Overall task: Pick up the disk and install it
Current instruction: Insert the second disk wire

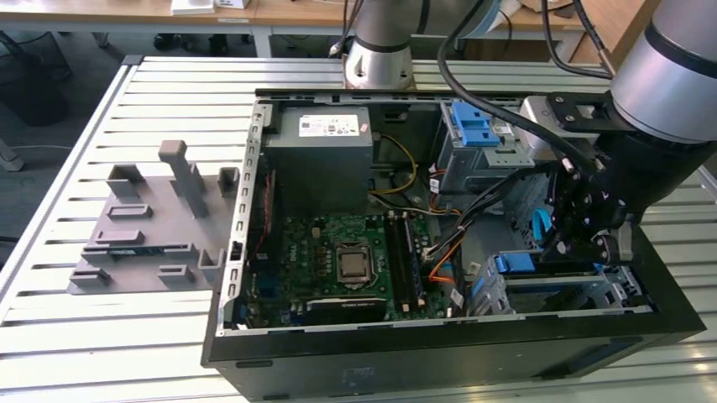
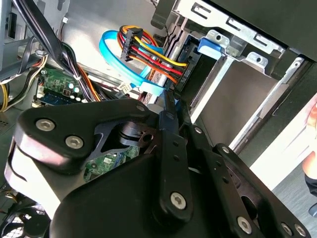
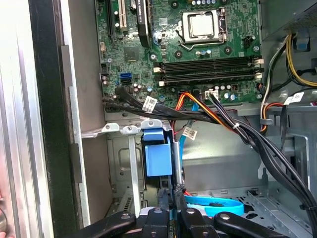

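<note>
The disk stands on edge in the drive cage at the case's front corner, on the exterior view's right. Its blue carrier bracket and blue tab face outward, and a silver side runs along it. My gripper reaches down into the cage. Its fingers are shut together, with their tips against the disk's silver edge. I cannot tell whether they pinch it. The power and blue data cable connectors sit right beside the tips.
The open computer case lies on a slatted metal table. Inside are the motherboard, a grey power-supply box and a second cage with a light-blue latch. Cable bundles cross near the cage. A grey fixture stands outside on the exterior view's left.
</note>
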